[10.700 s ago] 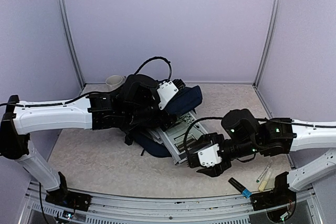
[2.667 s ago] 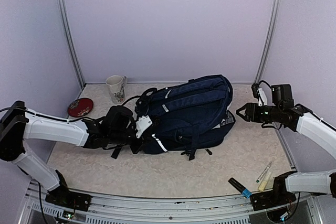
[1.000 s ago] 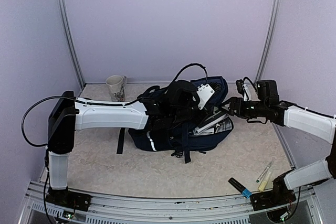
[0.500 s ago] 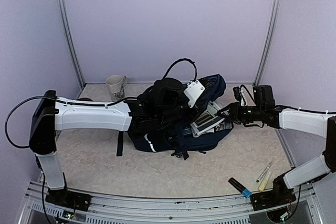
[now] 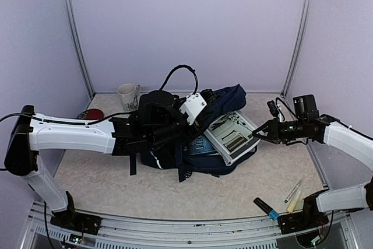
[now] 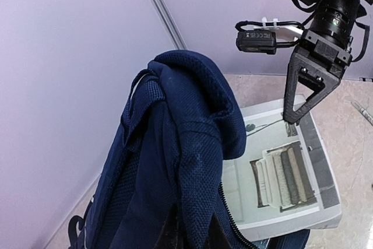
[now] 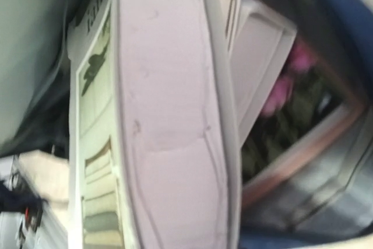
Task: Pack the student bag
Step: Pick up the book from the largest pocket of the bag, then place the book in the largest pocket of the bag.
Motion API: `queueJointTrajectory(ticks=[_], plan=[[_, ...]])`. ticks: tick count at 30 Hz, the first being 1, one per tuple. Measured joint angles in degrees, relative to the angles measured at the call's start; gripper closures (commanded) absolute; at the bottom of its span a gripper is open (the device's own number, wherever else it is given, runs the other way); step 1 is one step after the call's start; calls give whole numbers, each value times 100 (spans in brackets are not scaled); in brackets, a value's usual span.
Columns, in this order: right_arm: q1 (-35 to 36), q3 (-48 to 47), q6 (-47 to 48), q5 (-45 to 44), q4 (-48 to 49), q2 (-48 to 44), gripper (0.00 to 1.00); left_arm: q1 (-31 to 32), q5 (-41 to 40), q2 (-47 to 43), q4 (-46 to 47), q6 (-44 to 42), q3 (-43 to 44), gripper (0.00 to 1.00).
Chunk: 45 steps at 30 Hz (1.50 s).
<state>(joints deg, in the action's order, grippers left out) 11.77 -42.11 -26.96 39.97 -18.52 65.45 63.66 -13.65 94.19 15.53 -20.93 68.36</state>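
The student bag (image 5: 226,96), dark navy, lies mid-table with its top flap lifted. My left gripper (image 5: 207,98) is shut on that flap; in the left wrist view the mesh fabric (image 6: 175,161) is pinched between my fingertips (image 6: 192,234). A white-and-grey book (image 5: 230,134) lies tilted across the bag's opening, over a blue book (image 5: 201,146). My right gripper (image 5: 258,136) is closed on the white book's right edge, fingertips (image 6: 293,121) meeting at its border (image 6: 280,173). The right wrist view is filled by that book's pale edge (image 7: 169,115), with my fingers out of sight.
A patterned mug (image 5: 127,94) stands at the back left, with a red round object (image 5: 93,114) beside my left arm. Markers (image 5: 294,193) and a black pen with a blue cap (image 5: 266,208) lie at the front right. Metal posts and purple walls ring the table (image 5: 116,179).
My left arm drew back to the left, pulling the flap along. The right gripper narrowed onto the white book's edge, and the book now lies further out and flatter over the opening.
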Motion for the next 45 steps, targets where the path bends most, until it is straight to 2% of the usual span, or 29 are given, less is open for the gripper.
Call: queueJointTrajectory(ticks=[6, 10, 24, 27, 29, 32, 36, 41, 45], plan=[[0, -297, 608, 328, -1088, 31, 77, 192, -37, -245, 280, -275, -398, 100], [0, -831, 1016, 385, -1674, 446, 76, 343, -146, -291, 302, -426, -470, 100], [474, -4297, 1921, 540, -2850, 3873, 66, 424, -387, -468, 236, -824, -470, 100], [581, -4677, 1895, 522, -2852, 4155, 59, 409, -396, -468, 225, -828, -470, 100], [623, -4791, 1829, 503, -2761, 4214, 49, 407, -393, -468, 225, -824, -470, 100], [660, -4846, 1716, 391, -2485, 4249, 43, 407, -376, -468, 238, -800, -472, 100], [686, -4795, 1615, 31, -2155, 4227, 29, 378, -376, -468, 278, -741, -487, 100], [555, -3860, 1314, -494, -1451, 3499, 6, 326, -356, -470, 382, -621, -531, 100], [323, -3034, 1014, -761, -927, 2492, 0, 310, -334, -470, 409, -568, -533, 100]])
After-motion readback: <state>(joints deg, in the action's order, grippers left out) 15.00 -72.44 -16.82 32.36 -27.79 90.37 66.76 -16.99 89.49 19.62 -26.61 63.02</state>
